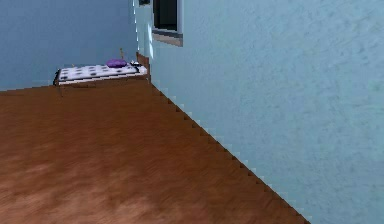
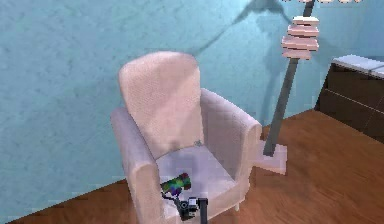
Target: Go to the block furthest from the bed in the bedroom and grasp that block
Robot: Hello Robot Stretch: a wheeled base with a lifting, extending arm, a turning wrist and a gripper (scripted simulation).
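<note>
One thing up front: I can't say for sure that a block is in shot. The best candidate is a small green thing (image 2: pixel 178 183) with a dark purplish end, down at 6 o'clock in the arm side view, at the front edge of the armchair (image 2: pixel 175 100) seat. It's too blobby to name properly.

The gripper (image 2: pixel 182 200) is right up against it, at the end of the arm (image 2: pixel 203 211) poking up from the bottom edge. Whether the fingers are spread or pressed onto it, I cannot tell. Since the green thing has the seat cushion behind it, I also can't say whether it's being held or just lying there.

My guess on why the robot is parked like this: the bed (image 1: pixel 95 72) is way off at 11 o'clock in the forward view, low against the far wall, with a purple thing (image 1: pixel 117 63) on top. So this chair is well apart from it, which fits "furthest from the bed".

The room has a glossy brown wood floor (image 1: pixel 100 150) and a pale blue wall (image 1: pixel 280 90) with a window (image 1: pixel 166 18) at 12 o'clock. Beside the chair, a floor lamp (image 2: pixel 288 90) stands at 2 o'clock and a dark dresser (image 2: pixel 352 100) sits at 3 o'clock.
</note>
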